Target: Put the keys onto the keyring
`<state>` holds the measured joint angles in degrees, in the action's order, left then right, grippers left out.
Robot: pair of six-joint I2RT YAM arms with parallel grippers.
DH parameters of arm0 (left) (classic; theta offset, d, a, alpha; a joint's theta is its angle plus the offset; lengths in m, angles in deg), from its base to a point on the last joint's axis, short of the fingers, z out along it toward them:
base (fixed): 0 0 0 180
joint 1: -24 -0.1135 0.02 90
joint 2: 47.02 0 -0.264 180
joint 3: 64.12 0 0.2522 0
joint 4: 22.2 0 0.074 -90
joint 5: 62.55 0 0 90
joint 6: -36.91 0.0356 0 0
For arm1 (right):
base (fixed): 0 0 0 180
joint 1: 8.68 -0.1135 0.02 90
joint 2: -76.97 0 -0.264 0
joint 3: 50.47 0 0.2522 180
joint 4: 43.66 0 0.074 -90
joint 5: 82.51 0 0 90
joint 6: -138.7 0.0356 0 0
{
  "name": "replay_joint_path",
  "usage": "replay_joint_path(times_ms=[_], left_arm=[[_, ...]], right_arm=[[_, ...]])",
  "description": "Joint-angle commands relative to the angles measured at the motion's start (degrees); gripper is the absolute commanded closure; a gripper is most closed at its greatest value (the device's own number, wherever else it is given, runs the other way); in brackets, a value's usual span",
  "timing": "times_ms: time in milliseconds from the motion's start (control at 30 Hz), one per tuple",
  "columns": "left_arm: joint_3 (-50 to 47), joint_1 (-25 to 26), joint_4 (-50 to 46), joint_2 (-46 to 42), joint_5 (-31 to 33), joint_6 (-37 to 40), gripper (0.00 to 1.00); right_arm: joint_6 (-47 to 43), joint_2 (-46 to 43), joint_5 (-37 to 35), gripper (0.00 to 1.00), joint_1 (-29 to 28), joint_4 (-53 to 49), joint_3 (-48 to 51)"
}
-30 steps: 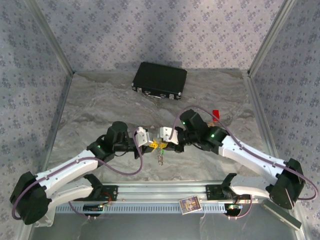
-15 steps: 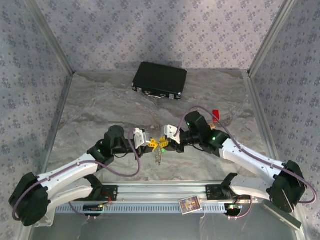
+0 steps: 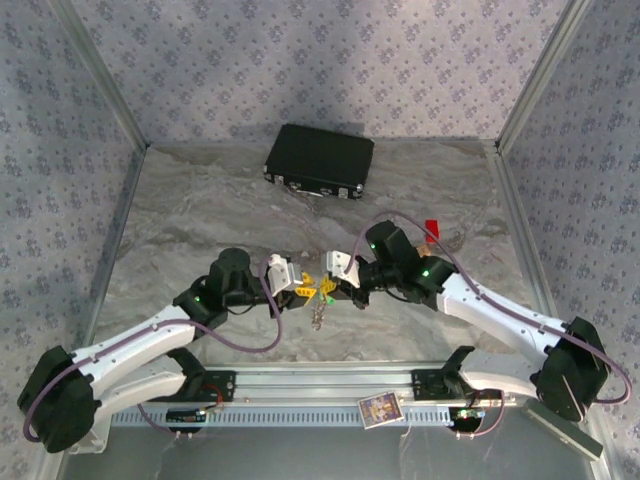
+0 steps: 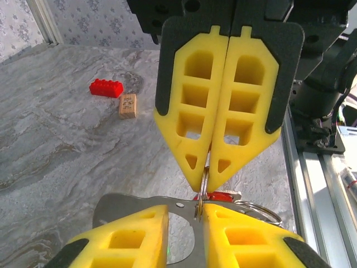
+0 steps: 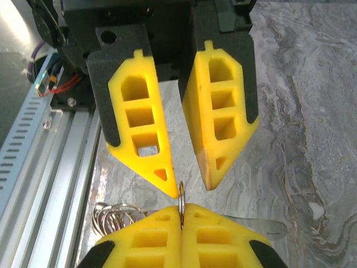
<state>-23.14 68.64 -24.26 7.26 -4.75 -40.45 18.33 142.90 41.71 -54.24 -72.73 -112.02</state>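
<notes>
- The right gripper (image 5: pixel 181 211) has its yellow pads pressed flat together on the keyring (image 5: pixel 181 192), whose thin edge stands up out of the seam between them.
- The left gripper (image 5: pixel 191 190) faces it tip to tip with its pads apart by a narrow gap. The ring's edge stands just beside one fingertip (whether they touch, I cannot tell).
- In the left wrist view a flat grey metal piece (image 4: pixel 184 245) shows across the gap between the left pads, with a red tag (image 4: pixel 223 196) just behind it.
- The keys (image 3: pixel 318 316) show from above as a small pale cluster just below where the two grippers meet, near the middle of the table.
- The table (image 3: pixel 200 210) is grey and marbled. A red brick (image 4: pixel 106 87) and a tan block (image 4: pixel 128 105) sit side by side, well apart from the grippers.
- A black case (image 3: pixel 319 160) lies at the far side.
- Pale patterned walls (image 3: pixel 300 60) close in the space, and a metal rail (image 3: pixel 320 385) runs along the near edge.
</notes>
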Motion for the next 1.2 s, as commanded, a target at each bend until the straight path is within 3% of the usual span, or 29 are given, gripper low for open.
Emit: replay_joint_path(times_ms=[0,367,567,600,700,800,1000,1167], left_arm=[[2.96,0.16,-5.35,-1.0,0.12,3.15,0.79],[4.07,0.21,-6.48,-0.49,-0.84,3.97,0.82],[4.09,0.25,-6.12,-0.49,-1.59,4.21,0.94],[4.0,0.21,-6.04,-0.49,-1.63,4.23,0.97],[3.35,0.26,-4.83,-0.8,-1.82,3.86,1.0],[1.25,0.26,-0.05,-1.33,-2.05,1.55,1.0],[-2.16,0.25,6.79,-2.18,-1.9,-1.89,1.0],[-2.94,0.23,8.98,-2.16,-2.16,-3.13,1.0]], right_arm=[[-4.79,0.83,-2.11,1.0,-0.78,-6.76,-4.58],[-7.36,3.74,-2.82,1.0,-2.93,-9.86,-9.35],[-7.97,4.64,-2.81,1.0,-3.51,-11.14,-10.66],[-7.92,4.35,-2.59,0.99,-3.4,-10.91,-10.51],[-6.43,2.81,-1.86,0.79,-2.62,-8.52,-8.52],[-3.57,1.13,0.79,0.72,-0.31,-4.15,-5.16],[1.69,0.59,4.39,0.69,1.13,2.42,-0.82],[2.68,1.26,5.07,0.74,1.19,3.96,-0.14]])
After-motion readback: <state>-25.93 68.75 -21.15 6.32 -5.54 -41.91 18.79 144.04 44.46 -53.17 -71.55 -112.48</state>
